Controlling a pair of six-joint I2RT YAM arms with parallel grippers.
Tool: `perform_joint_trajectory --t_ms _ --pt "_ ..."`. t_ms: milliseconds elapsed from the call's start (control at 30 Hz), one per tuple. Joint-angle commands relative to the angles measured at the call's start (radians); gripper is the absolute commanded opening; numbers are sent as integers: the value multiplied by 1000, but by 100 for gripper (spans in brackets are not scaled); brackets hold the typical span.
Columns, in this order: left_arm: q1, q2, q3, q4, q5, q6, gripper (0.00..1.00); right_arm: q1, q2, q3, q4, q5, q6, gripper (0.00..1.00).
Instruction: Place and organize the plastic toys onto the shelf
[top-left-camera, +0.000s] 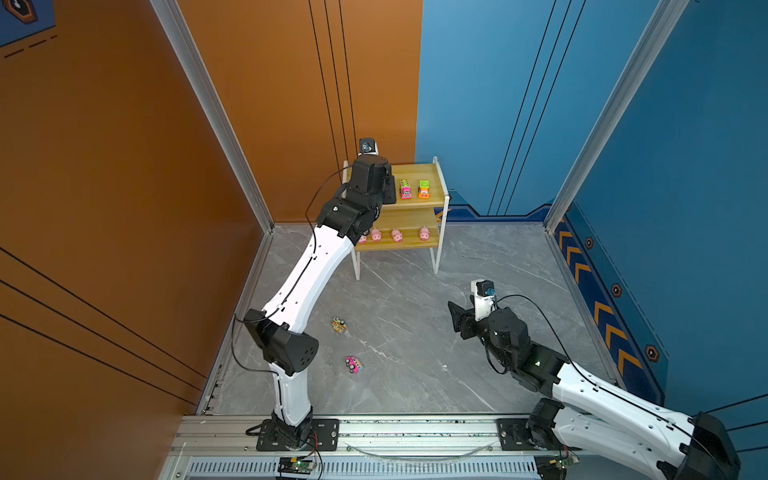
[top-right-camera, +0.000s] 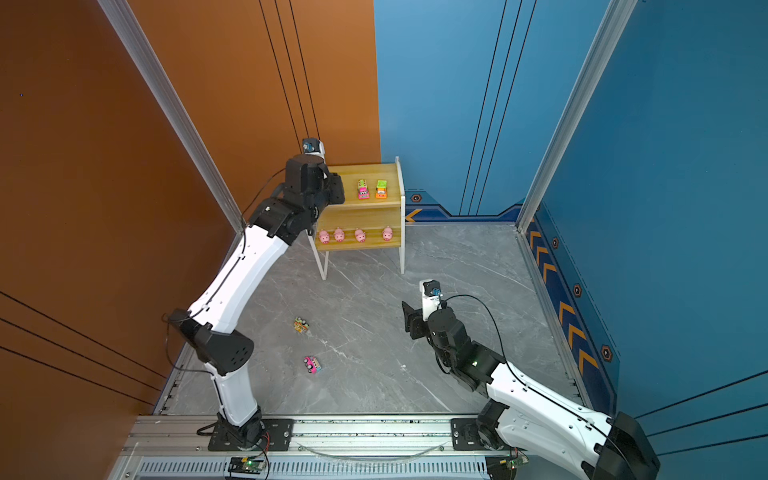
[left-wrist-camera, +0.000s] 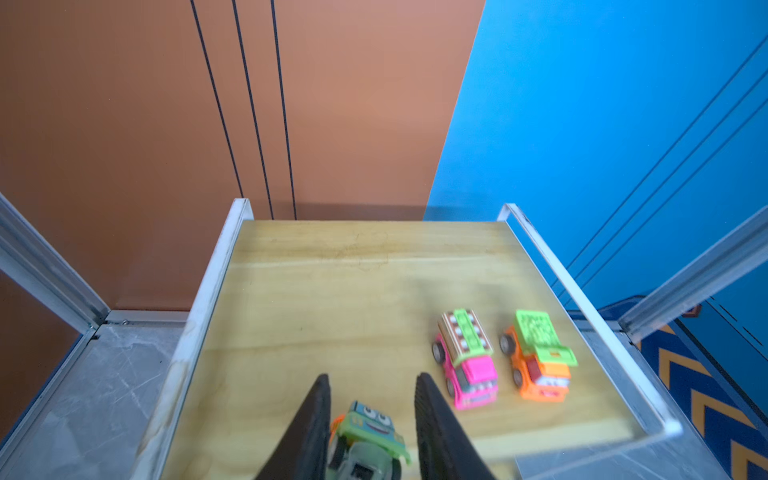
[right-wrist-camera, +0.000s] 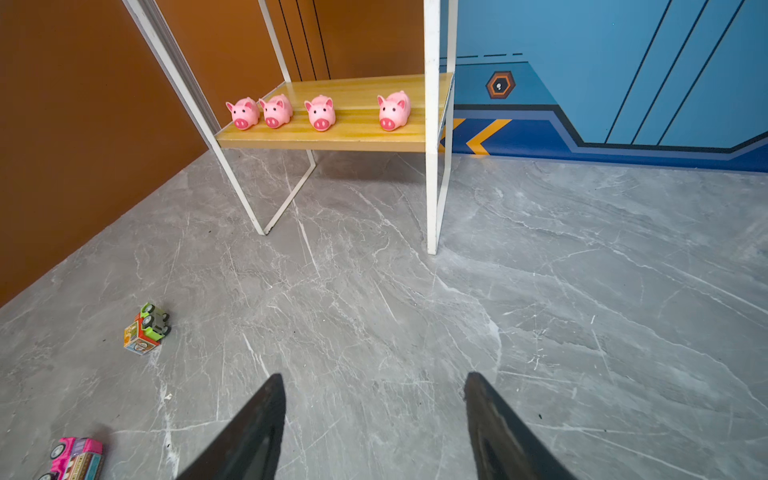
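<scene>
On the upper board (left-wrist-camera: 332, 291): a pink car (left-wrist-camera: 467, 365) and an orange car (left-wrist-camera: 538, 361) were stood side by side toward the right, close but apart, noses to the near edge.
Left gripper (left-wrist-camera: 370, 378): it was held over the near left part of that board, its jaws narrowly parted on either side of a green car (left-wrist-camera: 368, 436). One finger (left-wrist-camera: 316, 415) was touched by the car and a thin gap was seen at the other. Whether the car was clamped could not be told.
Shelf (top-left-camera: 415, 172): it was stood on the floor at the far end, where the orange and blue walls met.
Lower board (right-wrist-camera: 357, 139): four pink pigs (right-wrist-camera: 321, 112) were lined along the near edge, three grouped at the left and one apart at the right.
Floor (right-wrist-camera: 540, 291): a yellow-and-green car (right-wrist-camera: 145, 330) was tipped on its side. A second pink car (top-left-camera: 353, 364) was seen nearer. Both were well apart from the shelf, on the left.
Right gripper (right-wrist-camera: 374, 382): it was held above bare floor on the right, jaws spread wide, nothing between them.
</scene>
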Motion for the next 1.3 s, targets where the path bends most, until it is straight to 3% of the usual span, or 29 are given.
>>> perform_joint_trajectory --t_ms 0,267,533,667,867,967,1100,1267 --pt "-43 -152 -199 -5 70 -32 36 -14 -45 9 -76 34 26 69" --pt "-215 -421 -751 65 66 -154 37 -85 -113 11 -202 -1 80 69" --pt "-247 -579 -1075 100 75 -233 40 -61 -101 -51 -226 -118 128 69" --pt "-222 -626 -1172 76 77 -284 47 54 -7 -68 -132 -136 141 69" --pt "-108 -690 -1284 8 178 -362 70 337 249 -2 -9 -110 98 70" --pt "-56 -727 -1340 9 232 -391 75 439 383 60 -8 -115 53 70" --pt "-16 -766 -1388 9 260 -395 79 524 480 119 1 -147 15 74" --pt "34 -799 -1431 9 313 -401 81 553 561 191 -26 -248 -19 82"
